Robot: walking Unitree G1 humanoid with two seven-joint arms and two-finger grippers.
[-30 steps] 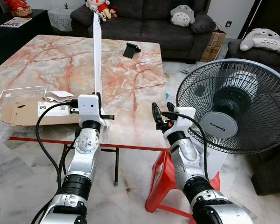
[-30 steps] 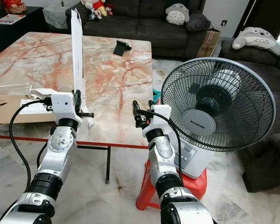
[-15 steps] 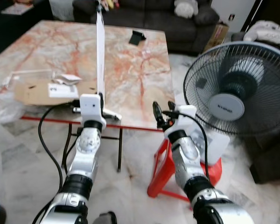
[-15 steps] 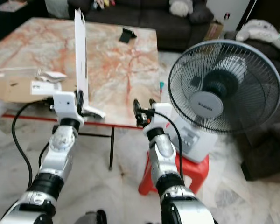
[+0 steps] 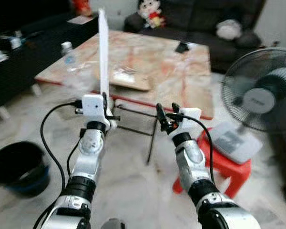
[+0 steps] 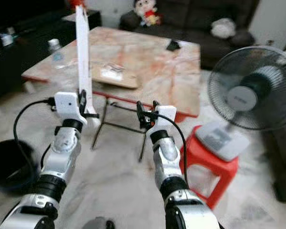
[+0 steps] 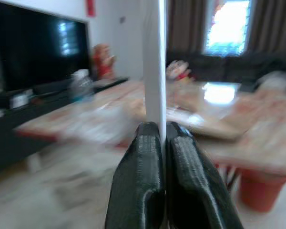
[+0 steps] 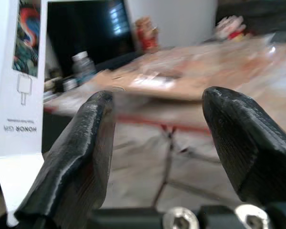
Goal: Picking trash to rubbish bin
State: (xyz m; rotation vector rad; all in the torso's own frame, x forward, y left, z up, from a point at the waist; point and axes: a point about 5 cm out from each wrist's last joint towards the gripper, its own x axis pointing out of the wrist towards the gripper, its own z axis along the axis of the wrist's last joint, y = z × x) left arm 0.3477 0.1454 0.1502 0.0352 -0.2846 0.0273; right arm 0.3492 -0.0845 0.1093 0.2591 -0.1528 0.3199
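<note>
The left hand (image 5: 105, 101) pinches the bottom edge of a flattened white box (image 5: 103, 52), its two black fingers (image 7: 139, 176) pressed together on the thin card, so the box stands upright above the arm like a tall narrow panel. The right hand (image 5: 165, 112) is held out in front at about the same height, fingers (image 8: 81, 157) spread wide and holding nothing.

The box looks light and fairly stiff along its length, but being thin card gripped only at its foot, it would likely sway or bend at the top and could slip if tilted sharply. A grip lower in the fold, or nearer its middle, would probably steady it.

A dark rubbish bin (image 5: 16, 164) sits on the floor at the near left, well apart from the box. The marble surface (image 5: 181, 78) with flat cardboard (image 5: 128, 78) lies farther off, a fan (image 5: 262, 95) to the right.
</note>
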